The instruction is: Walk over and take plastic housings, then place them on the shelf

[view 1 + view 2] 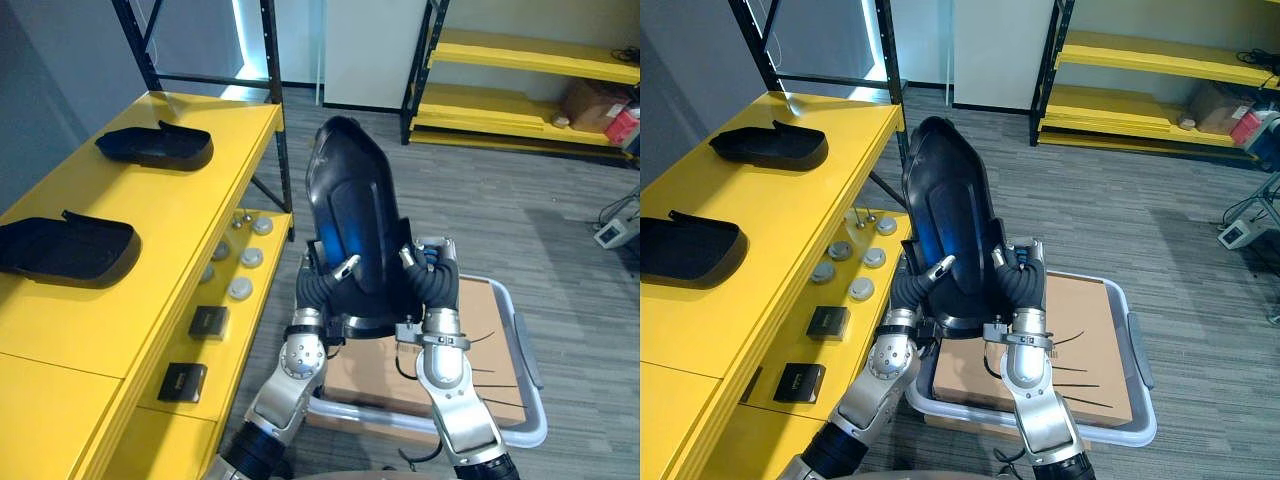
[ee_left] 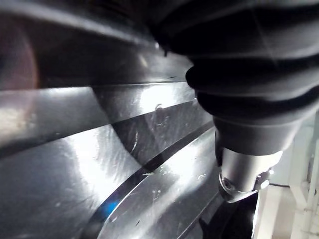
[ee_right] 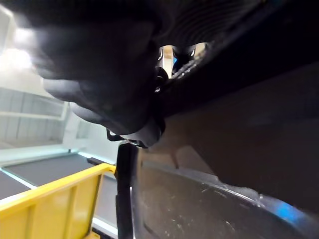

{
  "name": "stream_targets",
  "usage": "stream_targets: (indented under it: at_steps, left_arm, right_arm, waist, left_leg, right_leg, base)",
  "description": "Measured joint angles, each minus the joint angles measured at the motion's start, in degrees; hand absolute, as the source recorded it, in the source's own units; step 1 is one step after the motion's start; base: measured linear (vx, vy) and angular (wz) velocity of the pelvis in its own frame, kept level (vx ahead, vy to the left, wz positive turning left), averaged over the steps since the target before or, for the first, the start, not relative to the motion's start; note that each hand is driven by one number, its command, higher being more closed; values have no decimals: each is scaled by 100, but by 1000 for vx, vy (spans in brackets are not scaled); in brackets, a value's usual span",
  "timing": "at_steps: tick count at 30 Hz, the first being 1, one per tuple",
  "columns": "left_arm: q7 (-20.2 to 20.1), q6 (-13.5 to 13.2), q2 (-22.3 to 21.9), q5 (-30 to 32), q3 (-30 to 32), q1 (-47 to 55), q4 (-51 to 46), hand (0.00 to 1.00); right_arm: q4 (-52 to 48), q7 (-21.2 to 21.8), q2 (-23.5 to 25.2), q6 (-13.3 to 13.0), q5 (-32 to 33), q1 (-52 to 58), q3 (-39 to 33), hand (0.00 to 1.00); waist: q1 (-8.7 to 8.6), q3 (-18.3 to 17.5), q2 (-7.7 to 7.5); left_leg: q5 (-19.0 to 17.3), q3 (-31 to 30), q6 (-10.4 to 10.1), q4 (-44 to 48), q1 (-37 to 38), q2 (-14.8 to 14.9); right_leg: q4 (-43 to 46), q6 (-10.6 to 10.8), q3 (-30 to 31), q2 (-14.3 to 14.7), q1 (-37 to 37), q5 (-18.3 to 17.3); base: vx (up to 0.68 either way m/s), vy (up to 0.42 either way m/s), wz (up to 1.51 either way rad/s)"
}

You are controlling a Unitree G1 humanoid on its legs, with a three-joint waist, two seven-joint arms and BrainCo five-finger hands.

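Note:
A large glossy black plastic housing [image 1: 350, 215] stands upright in the middle, held between my two hands above a white bin. My left hand [image 1: 322, 285] is still closing around its left edge, with the thumb [image 1: 345, 268] laid on the front face. My right hand [image 1: 437, 278] grips the right edge, its thumb [image 1: 410, 256] also on the front. The fingers of both are behind the housing. Its shiny surface [image 2: 99, 164] lies close to the left wrist camera. Two more black housings [image 1: 155, 147] [image 1: 65, 250] lie on top of the yellow shelf [image 1: 190, 210] to my left.
The shelf's lower ledge carries several grey round discs [image 1: 240, 288] and two small black boxes [image 1: 208, 322]. Below my hands stands a white bin [image 1: 525, 425] with cardboard on it. A second yellow rack [image 1: 530, 55] holding a cardboard box [image 1: 590, 100] lines the far right wall, across grey carpet.

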Motion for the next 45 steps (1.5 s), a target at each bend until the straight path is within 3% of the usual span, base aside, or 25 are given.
stream_targets:
  at_steps: [7, 15, 22, 23, 28, 31, 34, 35, 39, 45]
  left_arm:
    - [-7, 12, 62, -14, 41, 1, 0, 100]
    - [-211, 13, 207, 507, 358, 136, -201, 100]
    - [-219, 5, 197, 776, 917, 545, -629, 100]
    - [-218, 5, 175, 777, 1026, 622, -640, 100]
    - [-211, 4, 34, 776, 1368, 952, -709, 100]
    - [-204, -2, 5, 774, 1549, 1172, -993, 100]
    - [-209, -30, 0, 771, 1710, 1180, -1121, 100]
    - [-216, -45, 4, 768, 1760, 1172, -1125, 100]
    - [-374, -64, 31, 760, 1768, 1172, -1113, 100]
    - [-486, -76, 37, 711, 1745, 1287, -977, 100]
  right_arm:
    - [-33, 333, -146, -395, 369, -102, 4, 0]
    - [-494, 1059, -1140, -703, 863, -303, -300, 0]
    - [-930, 1225, -1184, -1234, 1778, -280, -2297, 0]
    - [-929, 1176, -1008, -1296, 1946, -262, -2849, 0]
    - [-159, 597, -521, -1490, 2247, 76, -4147, 0]
    - [1357, 337, -454, -1382, 2463, 556, -4504, 0]
    - [3052, 396, -444, -958, 2751, 848, -4646, 0]
    - [3978, 553, -415, -821, 2919, 955, -4635, 0]
    - [5880, 1142, -144, -500, 3219, 1226, -4460, 0]
    - [6694, 1824, 352, -151, 3236, 1407, -3360, 0]
  waist:
    - [-84, -98, 2]
    - [-95, -105, -4]
    - [-240, -106, 0]
    - [-245, -112, 9]
    - [-301, -134, 41]
    - [-365, -155, 76]
    - [-370, -164, 125]
    - [-369, -160, 137]
    - [-360, -130, 194]
    - [-319, -27, 262]
  left_leg:
    - [0, 28, 0, -1, 19, 3]
    - [-1, 207, -1, -4, 67, 28]
    - [-8, 342, -6, -37, 152, 61]
    - [-8, 365, -6, -52, 146, 67]
    - [-8, 407, -6, -80, 137, 71]
    - [-9, 402, -7, -83, 61, 71]
    - [-9, 362, -7, -61, 13, 71]
    - [-11, 345, -11, -6, 5, 70]
    - [-18, 185, -20, 59, 18, 93]
    - [-18, -35, -40, 71, 142, 104]
  right_leg:
    - [6, -1, 34, 1, -5, 0]
    - [41, -31, 227, 10, -86, 25]
    - [107, -32, 331, 24, -116, 22]
    - [118, -32, 364, 29, -185, 22]
    - [113, -32, 407, 33, -228, 23]
    - [112, -31, 406, 34, -296, 23]
    - [113, -31, 395, 34, -280, 23]
    - [112, -31, 391, 26, -249, 20]
    - [134, -48, 226, 33, -118, -13]
    - [107, -109, -54, 28, 200, -51]
  base:
    - [0, 0, -1]
    - [-13, -5, -12]
    - [-40, -15, -10]
    - [-60, -13, -12]
    - [-12, -7, -5]
    - [0, 0, 0]
    - [23, -16, 6]
    - [-6, -22, 4]
    - [-32, -31, 19]
    - [-95, -24, 21]
